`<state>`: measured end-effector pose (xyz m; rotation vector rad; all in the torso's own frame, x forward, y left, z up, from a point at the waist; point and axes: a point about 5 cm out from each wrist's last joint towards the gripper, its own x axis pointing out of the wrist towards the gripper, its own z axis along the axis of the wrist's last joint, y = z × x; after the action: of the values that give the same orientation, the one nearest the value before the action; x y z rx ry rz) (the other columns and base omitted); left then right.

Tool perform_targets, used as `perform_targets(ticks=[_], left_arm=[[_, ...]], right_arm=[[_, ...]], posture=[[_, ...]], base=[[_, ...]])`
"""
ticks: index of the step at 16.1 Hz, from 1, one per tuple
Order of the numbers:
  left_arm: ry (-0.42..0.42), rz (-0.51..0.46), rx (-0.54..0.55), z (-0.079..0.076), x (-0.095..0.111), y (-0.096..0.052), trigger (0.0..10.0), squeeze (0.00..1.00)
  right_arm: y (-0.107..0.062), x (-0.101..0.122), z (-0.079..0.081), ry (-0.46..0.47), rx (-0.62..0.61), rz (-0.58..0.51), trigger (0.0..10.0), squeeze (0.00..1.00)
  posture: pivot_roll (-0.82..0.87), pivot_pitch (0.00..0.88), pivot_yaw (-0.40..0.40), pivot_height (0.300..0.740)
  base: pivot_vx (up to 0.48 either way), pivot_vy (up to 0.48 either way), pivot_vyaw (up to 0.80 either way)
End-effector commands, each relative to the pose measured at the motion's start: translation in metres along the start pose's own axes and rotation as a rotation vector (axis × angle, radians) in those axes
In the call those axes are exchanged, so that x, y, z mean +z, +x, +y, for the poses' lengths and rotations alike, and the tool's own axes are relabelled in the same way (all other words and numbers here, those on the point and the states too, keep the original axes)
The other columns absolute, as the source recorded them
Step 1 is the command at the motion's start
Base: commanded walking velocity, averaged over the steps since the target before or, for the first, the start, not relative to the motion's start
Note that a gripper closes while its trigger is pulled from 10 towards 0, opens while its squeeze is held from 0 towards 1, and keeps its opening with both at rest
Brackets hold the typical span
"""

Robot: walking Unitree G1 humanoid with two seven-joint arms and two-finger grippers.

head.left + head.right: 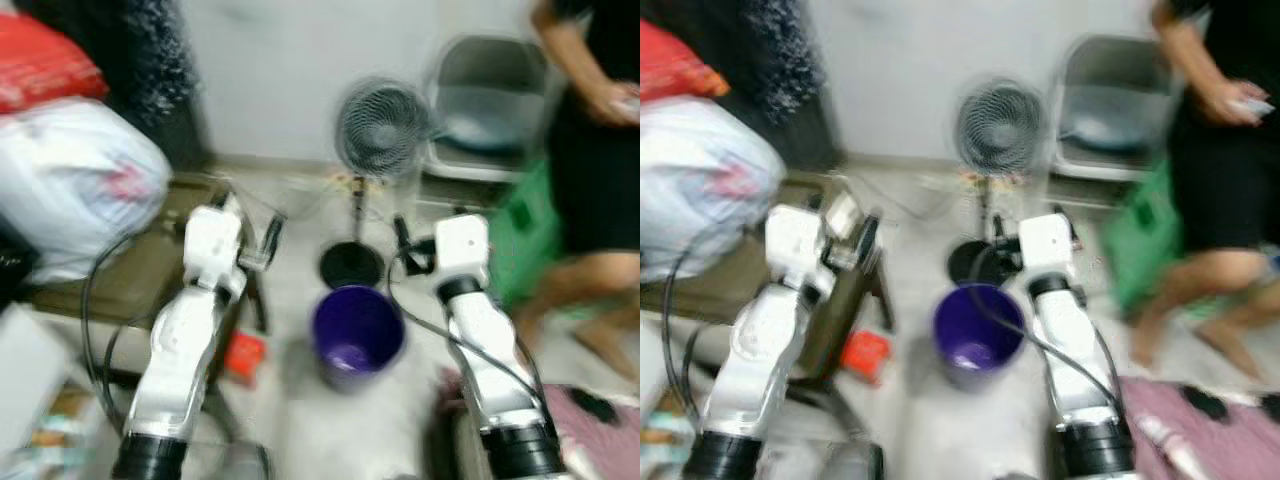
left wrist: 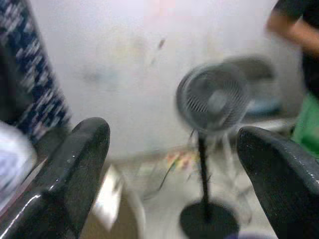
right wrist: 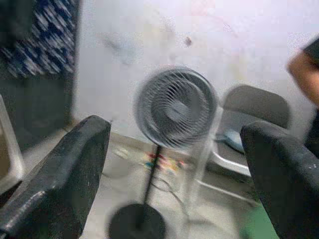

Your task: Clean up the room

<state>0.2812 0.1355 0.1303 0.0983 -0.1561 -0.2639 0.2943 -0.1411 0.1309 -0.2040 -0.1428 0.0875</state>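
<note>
Two empty grippers, left (image 2: 172,174) and right (image 3: 174,174), fingers spread wide on either side of purple bin (image 1: 358,335). Risk: clipping pedestal fan (image 1: 380,130) or nearby person (image 1: 590,150) amid motion blur.

The purple bucket (image 1: 357,335) looks like smooth, faintly glossy plastic. The fan (image 3: 175,108) has a wire-grille head on a matt black base. The left gripper's fingers (image 2: 75,174) are glossy black (light glints along them), and the big white bag (image 1: 75,185) is thin, shiny plastic.
</note>
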Motion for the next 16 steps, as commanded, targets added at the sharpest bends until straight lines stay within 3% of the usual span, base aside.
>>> perform_targets(ticks=[1,14,16], left_arm=[[0.011,-0.032,-0.006,0.0006,0.0063,0.0061,10.0,0.0],[-0.016,-0.068,-0.024,-0.0035,0.0073,0.0141,10.0,0.0],[-0.022,-0.076,-0.031,-0.0042,0.0077,0.0145,10.0,0.0]], right_arm=[[0.0011,-0.0022,0.0008,0.005,-0.001,0.004,10.0,0.0],[0.0088,-0.0021,-0.0058,-0.003,-0.026,-0.001,10.0,0.0],[0.0097,-0.0021,-0.0058,-0.003,-0.024,0.0,10.0,0.0]], posture=[[-0.03,0.0,0.022,0.74],[-0.05,0.0,0.006,0.74],[-0.05,0.0,0.005,0.74]], base=[[0.0,0.0,0.63],[0.0,0.0,0.0],[0.12,0.0,-0.8]])
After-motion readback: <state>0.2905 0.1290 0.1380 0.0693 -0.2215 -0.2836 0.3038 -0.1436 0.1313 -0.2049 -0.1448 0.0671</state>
